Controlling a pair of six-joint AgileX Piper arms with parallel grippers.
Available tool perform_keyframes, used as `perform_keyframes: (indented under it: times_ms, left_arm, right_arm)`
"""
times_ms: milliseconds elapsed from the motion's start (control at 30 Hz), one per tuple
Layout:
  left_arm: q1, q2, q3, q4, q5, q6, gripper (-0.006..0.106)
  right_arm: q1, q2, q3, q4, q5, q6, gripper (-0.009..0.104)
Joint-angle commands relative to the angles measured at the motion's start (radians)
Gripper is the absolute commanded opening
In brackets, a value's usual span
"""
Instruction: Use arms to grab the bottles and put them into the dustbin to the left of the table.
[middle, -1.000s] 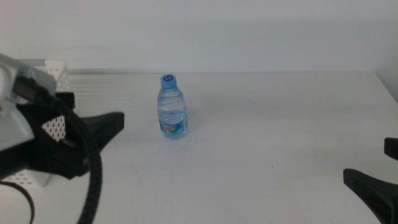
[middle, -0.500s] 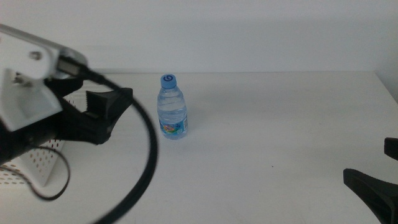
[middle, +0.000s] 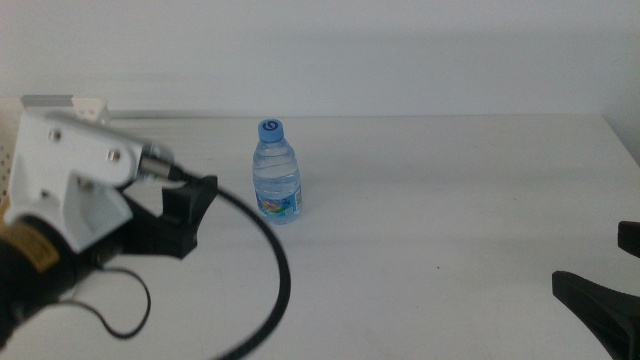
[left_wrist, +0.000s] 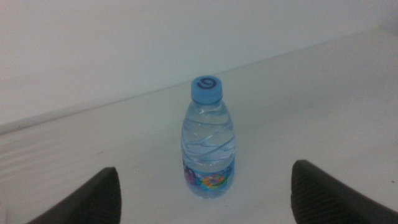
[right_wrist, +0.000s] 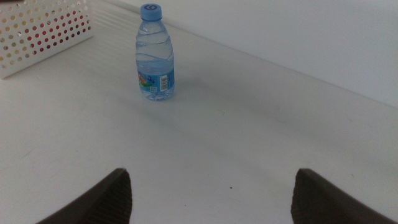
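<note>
The right gripper (middle: 610, 300) rests at the near right corner of the table (middle: 450, 210), low against the bottom edge of the middle view; its own wrist camera shows the two dark jaws spread wide with nothing between them. The left gripper (middle: 190, 212) enters from the left side, carried on a white box mount (middle: 70, 175) with a thick black cable (middle: 270, 290) looping toward the near edge. Its jaws are also spread wide and empty, pointed at the water bottle (middle: 276, 172) and stopping short of it, with bare tabletop between. In the left wrist view the water bottle (left_wrist: 209, 146) appears centred between the two jaws, not touched by either. The bottle stands upright on the table, near the middle and toward the back, blue cap uppermost, coloured label around its lower body. In the right wrist view the dustbin (right_wrist: 40, 31), a white perforated basket, lies beyond the bottle toward the table's left end.
</note>
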Motion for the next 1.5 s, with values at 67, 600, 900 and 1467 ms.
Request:
perform_keyframes:
  times_ms: [67, 600, 900, 1467]
  left_arm:
    - [-0.001, -0.009, 0.087, 0.021, -0.275, -0.046, 0.09]
    - [-0.001, 0.212, 0.129, 0.141, -0.612, -0.153, 0.09]
    - [-0.001, 0.452, 0.015, 0.235, -0.733, -0.232, 0.09]
    - [0.019, 0.731, -0.231, 0.198, -0.73, -0.225, 0.09]
  right_arm:
    - [0.004, 0.001, -0.023, -0.01, -0.07, -0.009, 0.067]
    - [0.004, 0.001, -0.023, -0.01, -0.07, -0.009, 0.067]
    - [0.004, 0.001, -0.023, -0.01, -0.07, -0.009, 0.067]
    - [0.004, 0.001, -0.023, -0.01, -0.07, -0.009, 0.067]
